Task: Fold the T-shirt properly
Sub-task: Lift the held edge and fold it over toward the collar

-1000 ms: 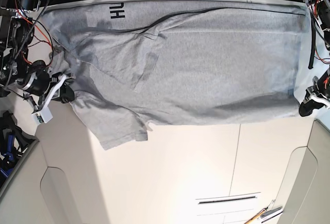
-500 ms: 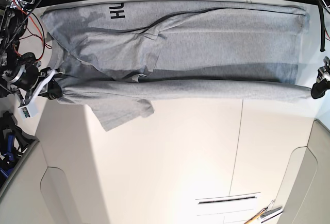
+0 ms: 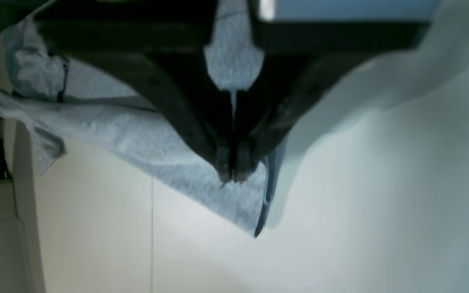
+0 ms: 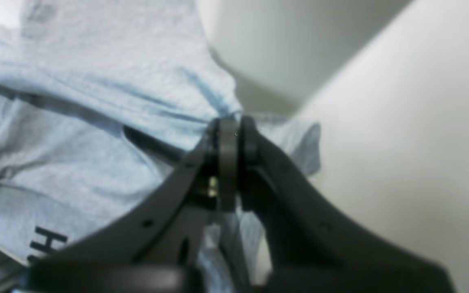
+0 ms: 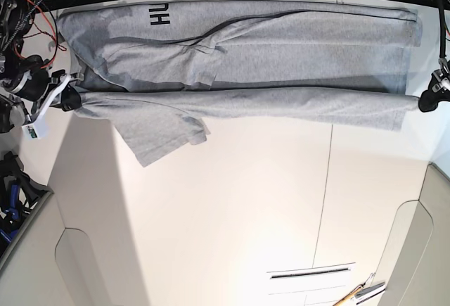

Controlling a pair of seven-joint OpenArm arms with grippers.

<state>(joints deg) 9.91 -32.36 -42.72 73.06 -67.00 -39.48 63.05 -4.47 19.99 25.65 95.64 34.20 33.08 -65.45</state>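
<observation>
Left wrist view: left gripper (image 3: 231, 177) clenched on the T-shirt (image 3: 145, 138) hem corner, grey cloth stretched away above the white table (image 3: 340, 228).

Right wrist view: right gripper (image 4: 230, 134) pinched tight on a bunched T-shirt edge, black lettering (image 4: 45, 242) low on the cloth.

Base view: T-shirt spread along the table's far edge, near edge lifted taut between both grippers, one sleeve (image 5: 165, 137) drooping toward the table's middle.

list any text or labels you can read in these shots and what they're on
"HU": black block letters on the grey T-shirt, lying sideways near its far edge in the base view; more letters may be hidden.
"H": the same print in the right wrist view, the rest cut off.
Nothing else is readable.
</observation>
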